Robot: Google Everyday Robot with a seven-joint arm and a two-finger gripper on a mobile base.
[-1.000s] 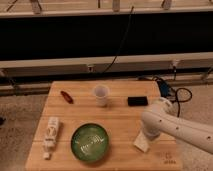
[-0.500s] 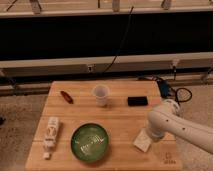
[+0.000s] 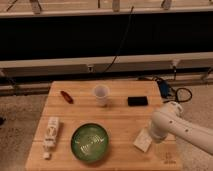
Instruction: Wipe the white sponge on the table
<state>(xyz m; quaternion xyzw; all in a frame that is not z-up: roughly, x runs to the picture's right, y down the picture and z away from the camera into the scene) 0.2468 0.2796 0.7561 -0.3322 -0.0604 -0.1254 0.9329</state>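
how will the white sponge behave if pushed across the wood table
The small flat white rectangular sponge lies flat on the light-brown wooden table, so it should slide rather than roll or tip. It looks thin and soft, so it is probably light and apt to buckle under a sideways push. The gripper is at its right edge, under the white arm.

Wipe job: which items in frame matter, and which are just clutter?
Job: white sponge; table; gripper, low at the sponge's right side.
Clutter: white cup; black block; red object; green bowl; white bottle with its cap.
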